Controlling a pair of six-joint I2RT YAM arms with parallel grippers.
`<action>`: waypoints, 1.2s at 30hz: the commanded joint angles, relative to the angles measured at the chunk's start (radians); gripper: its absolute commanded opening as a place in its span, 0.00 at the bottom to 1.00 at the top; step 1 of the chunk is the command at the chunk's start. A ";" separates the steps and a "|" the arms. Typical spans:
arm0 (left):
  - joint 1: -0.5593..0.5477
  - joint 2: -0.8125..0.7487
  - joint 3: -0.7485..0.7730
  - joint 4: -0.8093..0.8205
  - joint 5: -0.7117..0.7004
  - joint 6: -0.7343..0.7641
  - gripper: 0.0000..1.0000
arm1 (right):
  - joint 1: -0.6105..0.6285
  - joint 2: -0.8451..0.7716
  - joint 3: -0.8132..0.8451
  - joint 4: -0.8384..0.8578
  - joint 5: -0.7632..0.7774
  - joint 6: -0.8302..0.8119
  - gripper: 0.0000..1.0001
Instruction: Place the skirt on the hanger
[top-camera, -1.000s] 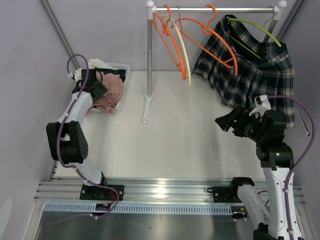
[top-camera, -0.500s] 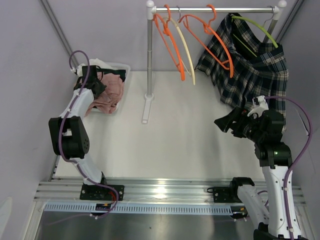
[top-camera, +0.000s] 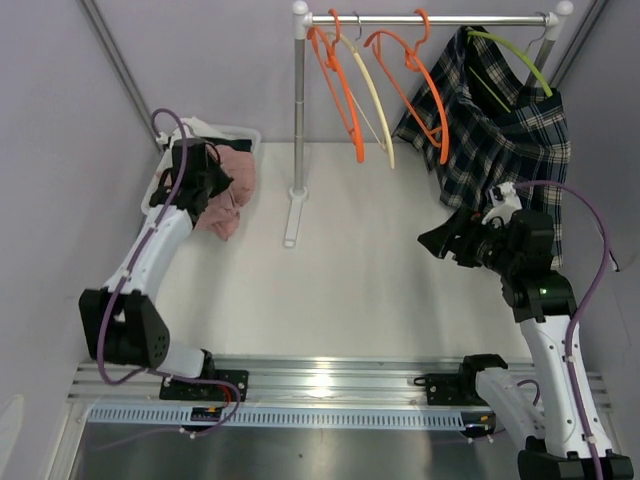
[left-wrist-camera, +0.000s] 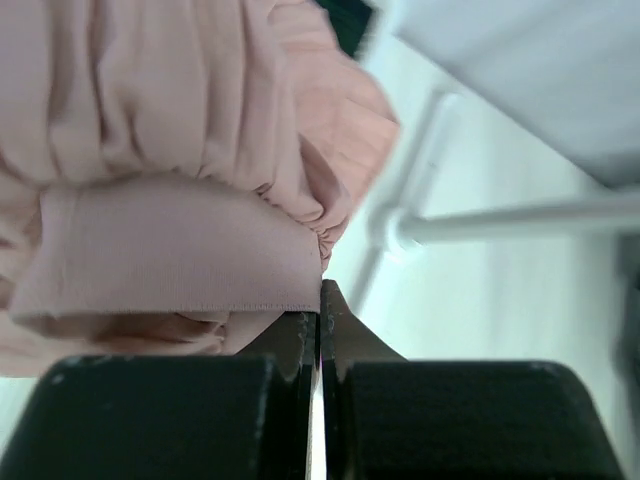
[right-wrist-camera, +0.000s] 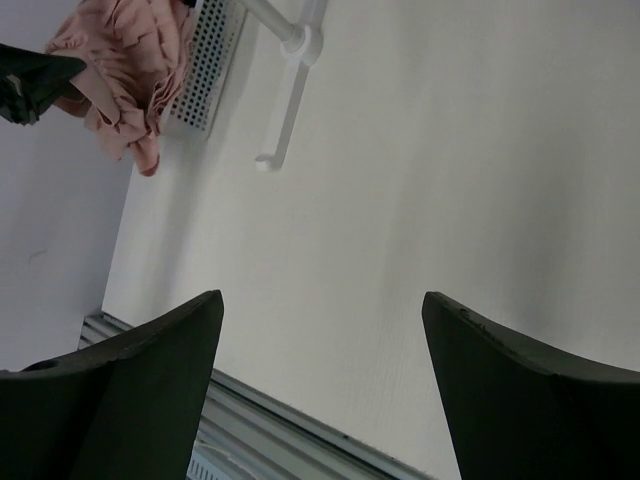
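Note:
The pink skirt hangs half out of the white basket at the back left, lifted by its waistband. My left gripper is shut on the waistband's edge, which is pinched at the jaw tips. Orange hangers and a cream hanger hang bare on the rail. My right gripper hovers open over the white table, right of centre, with nothing between its fingers. The right wrist view shows the pink skirt far off.
A plaid skirt hangs from a green hanger at the rail's right end, just behind my right arm. The rack's pole and foot stand at the middle back. A metal rail runs along the near edge.
My left gripper has shut on the pink skirt and risen, pulling it up and rightward out of the basket. The right gripper drifted slightly left. The hangers and plaid skirt swung on the rail.

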 joint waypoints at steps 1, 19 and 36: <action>-0.055 -0.168 -0.026 0.032 -0.023 0.008 0.00 | 0.085 0.020 0.038 0.068 0.030 0.012 0.87; -0.746 -0.375 -0.022 -0.137 -0.468 -0.103 0.00 | 0.663 0.111 0.087 0.126 0.459 0.049 0.87; -0.995 -0.120 -0.125 -0.002 -0.376 -0.285 0.00 | 0.951 0.178 -0.153 0.306 0.680 0.143 0.73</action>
